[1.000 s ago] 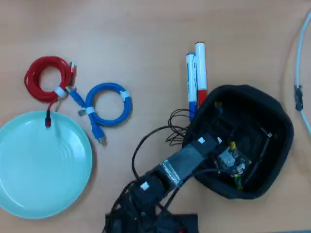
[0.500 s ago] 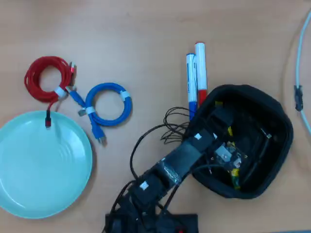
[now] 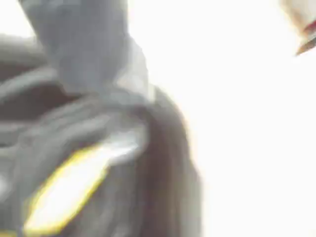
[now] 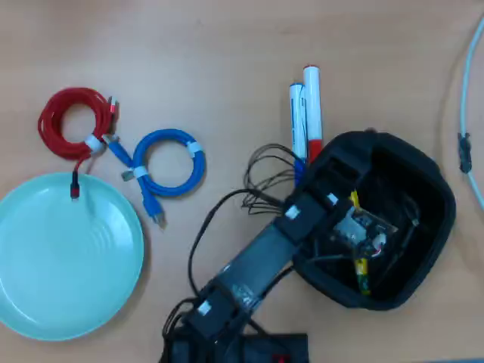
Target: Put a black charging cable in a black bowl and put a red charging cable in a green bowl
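In the overhead view my gripper (image 4: pixel 376 240) is raised over the upper-left rim of the black bowl (image 4: pixel 439 189) at the right. Its jaws are lost against the dark interior. Thin dark strands that look like the black charging cable (image 4: pixel 412 218) lie in the bowl below the gripper. I cannot tell if the gripper touches them. The red charging cable (image 4: pixel 72 121) is coiled on the table at the upper left. One of its plug ends rests over the rim of the green bowl (image 4: pixel 68 265). The wrist view is blurred and overexposed, with only dark shapes and a yellow streak.
A blue coiled cable (image 4: pixel 170 162) lies between the red coil and the arm. Two markers (image 4: pixel 306 121) lie just above the black bowl. A pale cable (image 4: pixel 465 113) runs down the right edge. The arm's own wires (image 4: pixel 265 185) loop out to the left of the bowl.
The forearm has swung so that the wrist sits further up and left over the bowl's rim. The gripper has lifted out of the black bowl. Both coils and the green bowl stayed put.
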